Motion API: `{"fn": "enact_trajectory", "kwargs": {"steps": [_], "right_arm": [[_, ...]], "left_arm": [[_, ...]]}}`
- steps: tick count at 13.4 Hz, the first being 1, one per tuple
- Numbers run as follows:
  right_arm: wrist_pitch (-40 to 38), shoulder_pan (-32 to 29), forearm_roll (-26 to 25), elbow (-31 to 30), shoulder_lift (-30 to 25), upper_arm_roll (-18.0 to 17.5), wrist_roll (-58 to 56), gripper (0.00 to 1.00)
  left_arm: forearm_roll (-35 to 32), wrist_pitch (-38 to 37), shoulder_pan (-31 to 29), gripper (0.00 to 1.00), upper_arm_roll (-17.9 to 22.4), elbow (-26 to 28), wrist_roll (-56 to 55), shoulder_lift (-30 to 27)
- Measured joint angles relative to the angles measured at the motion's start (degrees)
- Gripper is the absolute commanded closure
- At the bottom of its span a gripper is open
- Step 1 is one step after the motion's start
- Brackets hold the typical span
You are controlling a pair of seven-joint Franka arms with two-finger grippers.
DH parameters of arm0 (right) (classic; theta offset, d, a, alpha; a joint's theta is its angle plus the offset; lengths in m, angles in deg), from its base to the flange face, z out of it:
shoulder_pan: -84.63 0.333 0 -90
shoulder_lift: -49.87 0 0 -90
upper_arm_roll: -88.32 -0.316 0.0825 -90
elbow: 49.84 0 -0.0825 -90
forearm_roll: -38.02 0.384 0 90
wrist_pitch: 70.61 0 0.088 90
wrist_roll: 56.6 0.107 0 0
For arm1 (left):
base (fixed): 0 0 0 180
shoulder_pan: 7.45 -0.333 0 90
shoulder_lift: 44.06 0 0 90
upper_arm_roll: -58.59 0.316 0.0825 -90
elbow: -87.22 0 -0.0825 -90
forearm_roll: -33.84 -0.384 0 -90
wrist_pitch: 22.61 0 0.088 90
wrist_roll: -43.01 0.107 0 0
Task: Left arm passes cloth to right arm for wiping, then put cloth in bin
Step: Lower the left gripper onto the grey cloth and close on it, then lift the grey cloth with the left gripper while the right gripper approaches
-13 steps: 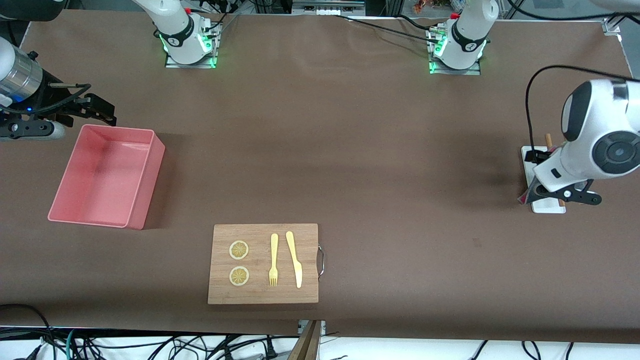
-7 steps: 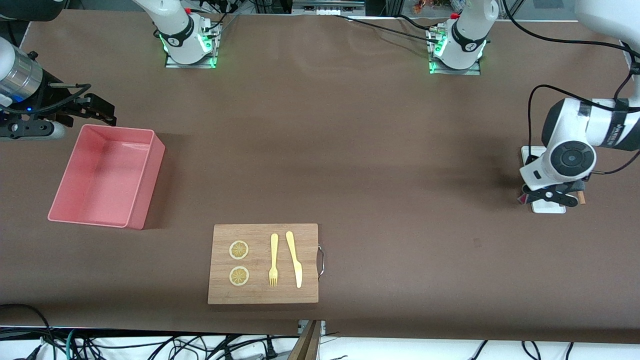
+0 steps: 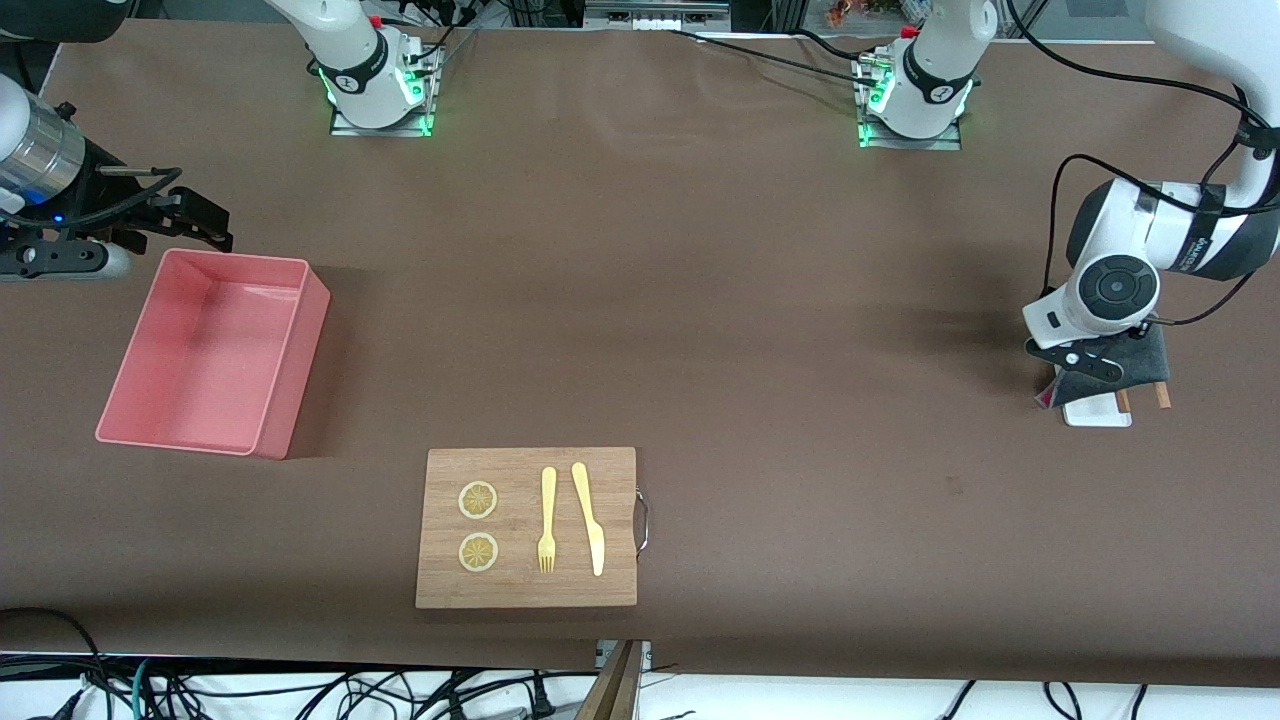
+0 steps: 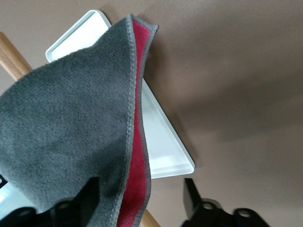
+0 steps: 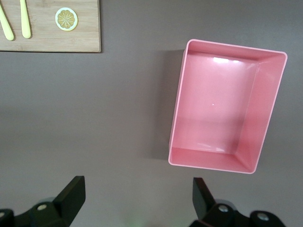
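The left hand is down at the white tray, at the left arm's end of the table, where the grey cloth lies draped with its red reverse side showing along one edge. In the left wrist view the fingers stand either side of the hanging fold, one pad against the fabric and the other clear of it; a firm grip cannot be told yet. It looks like the pick-up that comes ahead of the hand-over. The right hand waits with its fingers spread wide and empty above the table beside the pink bin, handy for the final drop. The wooden cutting board with fork, knife and lemon slices sits untouched.
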Motion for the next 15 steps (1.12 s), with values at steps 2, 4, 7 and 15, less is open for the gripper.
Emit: {"fn": "enact_trajectory", "kwargs": {"steps": [2,4,7,15], "right_arm": [[0.00,0.00,0.00,0.00,0.00,0.00,0.00,0.00],[0.00,0.00,0.00,0.00,0.00,0.00,0.00,0.00],[0.00,0.00,0.00,0.00,0.00,0.00,0.00,0.00],[0.02,0.00,0.00,0.00,0.00,0.00,0.00,0.00]], "left_arm": [[-3.13,0.20,0.00,0.68,-0.01,0.00,0.13,-0.26],[-4.93,0.20,-0.05,0.71,-0.01,0.00,0.18,-0.58],[-5.36,0.32,-0.40,0.87,-0.01,0.10,0.23,-0.62],[-5.40,-0.19,-0.89,1.00,-0.56,-1.97,0.50,-1.26]]}}
